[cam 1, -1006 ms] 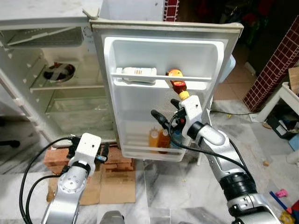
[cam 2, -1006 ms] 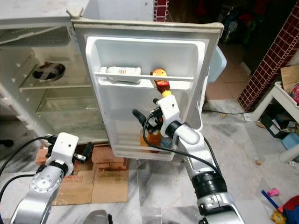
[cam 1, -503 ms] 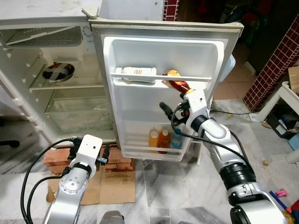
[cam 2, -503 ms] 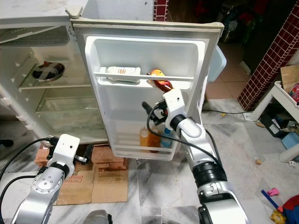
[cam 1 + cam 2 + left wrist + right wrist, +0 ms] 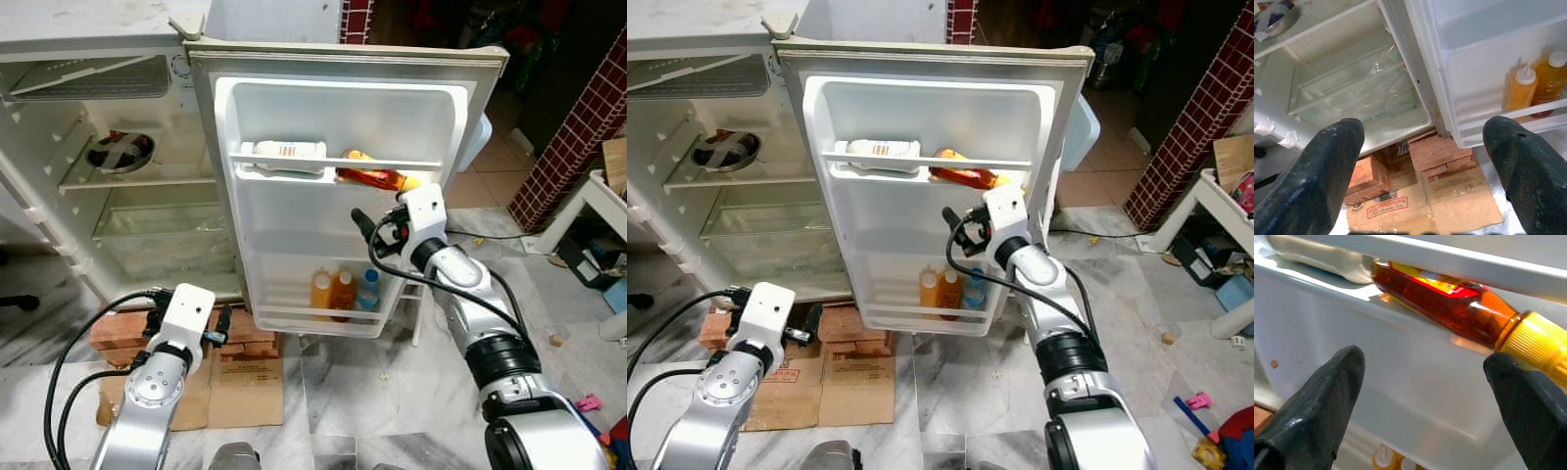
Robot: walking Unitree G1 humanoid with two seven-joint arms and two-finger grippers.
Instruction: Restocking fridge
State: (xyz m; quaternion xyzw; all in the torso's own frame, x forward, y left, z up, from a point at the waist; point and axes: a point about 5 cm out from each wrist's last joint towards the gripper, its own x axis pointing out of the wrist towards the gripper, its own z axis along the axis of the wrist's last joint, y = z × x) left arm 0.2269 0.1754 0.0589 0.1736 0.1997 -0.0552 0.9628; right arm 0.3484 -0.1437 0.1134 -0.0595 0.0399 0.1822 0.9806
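An amber sauce bottle [image 5: 370,177] with a yellow cap [image 5: 1537,345] lies on its side on the upper shelf of the open fridge door [image 5: 431,117], next to a white bottle [image 5: 286,152] that also lies flat. My right gripper [image 5: 377,223] hangs open just below and in front of that shelf, its fingers [image 5: 1327,387] apart and touching nothing. Two orange bottles [image 5: 331,291] and a blue-capped one [image 5: 366,289] stand in the lower door shelf. My left gripper [image 5: 186,328] is open, low by the fridge's foot.
A metal bowl [image 5: 120,150] sits on a shelf inside the fridge, above a glass shelf [image 5: 1352,88]. Bricks [image 5: 245,338] and flattened cardboard [image 5: 240,382] lie on the marble floor under the door. A white stand [image 5: 598,206] and clutter are at the right.
The amber bottle went from tilted, cap down at my right gripper, to lying flat on the upper door shelf. The right gripper has let go and shifted right. The left arm stayed put.
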